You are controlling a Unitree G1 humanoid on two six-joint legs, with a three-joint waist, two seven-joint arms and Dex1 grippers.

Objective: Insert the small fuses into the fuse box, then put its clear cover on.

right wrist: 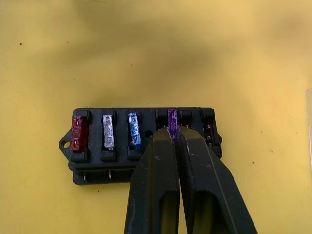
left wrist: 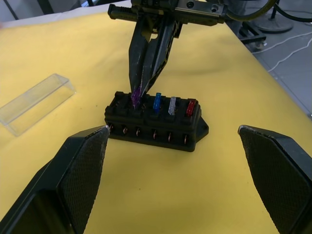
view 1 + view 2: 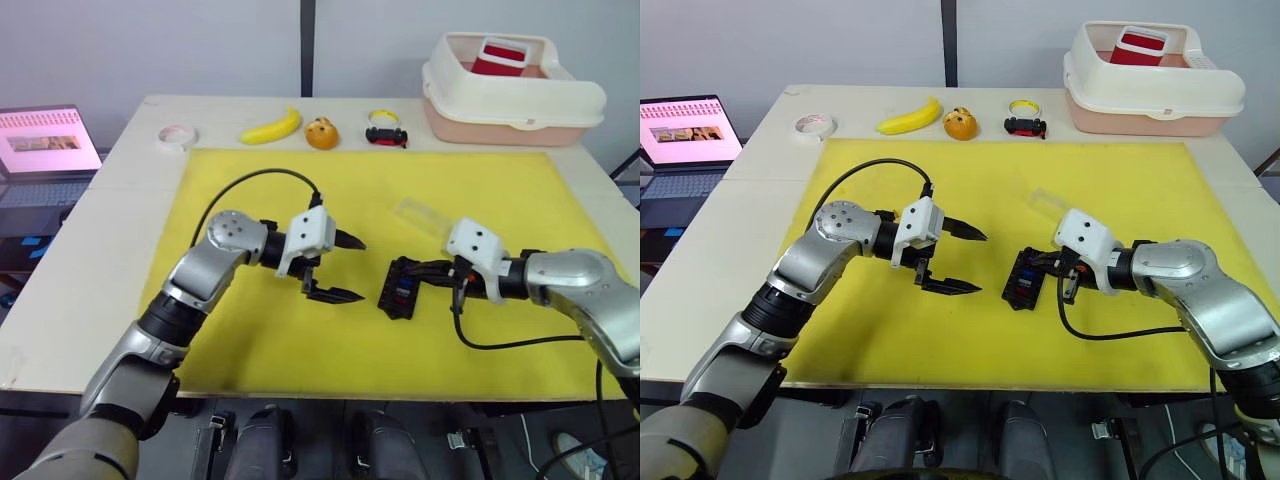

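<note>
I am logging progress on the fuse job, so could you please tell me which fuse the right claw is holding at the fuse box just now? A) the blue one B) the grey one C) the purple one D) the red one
C: the right claw is shut on the purple fuse at a slot of the fuse box, while the red fuse, grey fuse and blue fuse already sit in their slots.
</note>
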